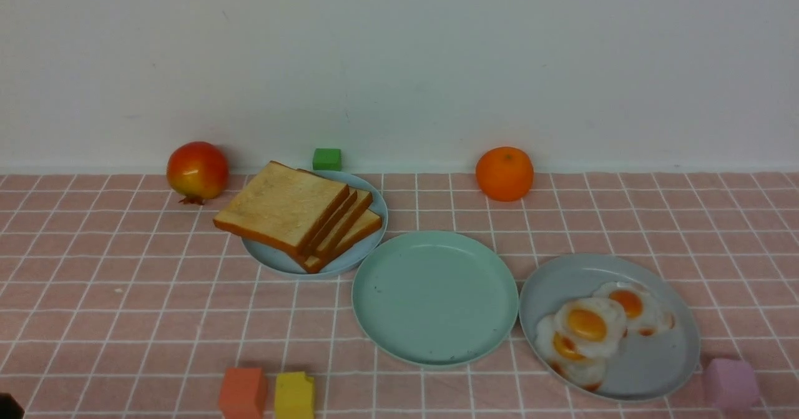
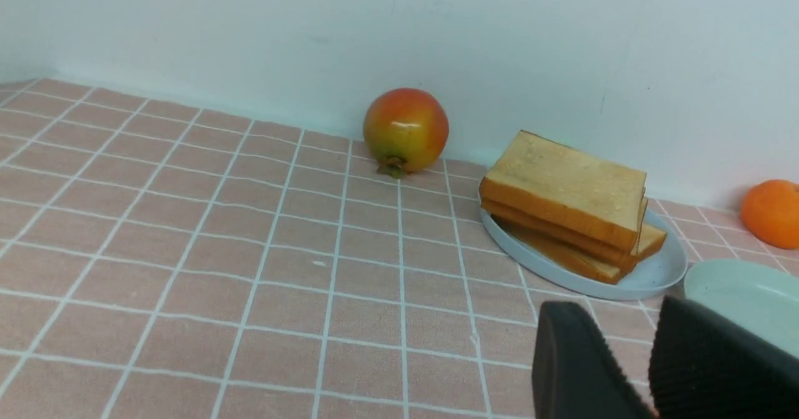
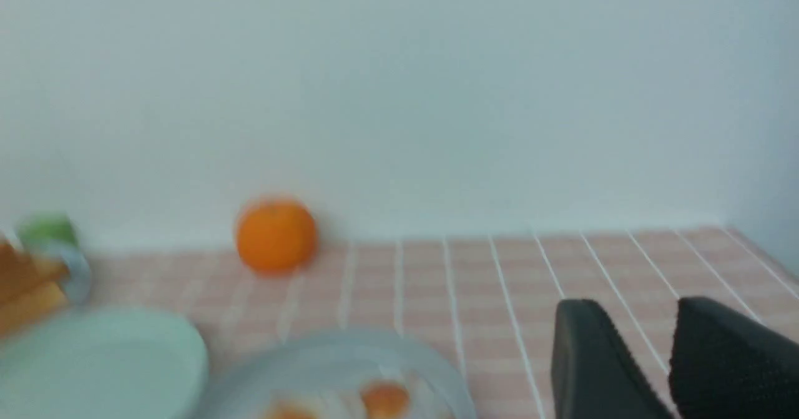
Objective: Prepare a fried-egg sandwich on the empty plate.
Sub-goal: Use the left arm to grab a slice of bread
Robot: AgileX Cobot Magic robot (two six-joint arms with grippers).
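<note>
Since empty plate [image 1: 435, 294] lies bare, we judge nothing placed; left pincer [image 2: 618, 313], right pincer [image 3: 632, 311] spread, unladen; next: lift top toast [image 1: 281, 210].

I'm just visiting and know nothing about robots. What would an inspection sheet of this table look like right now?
Surface: pink checked tablecloth, flat.
Job's things: mint-green plate bare; toast slices stacked on pale blue plate; three fried eggs overlapping on grey-blue plate.
Clutter: pomegranate, orange and green block near the wall; orange block, yellow block and lilac block at the near edge.
Hands: left hand and right hand both empty, fingers apart.
Cables: nothing seen.
Surroundings: plain white wall.
</note>
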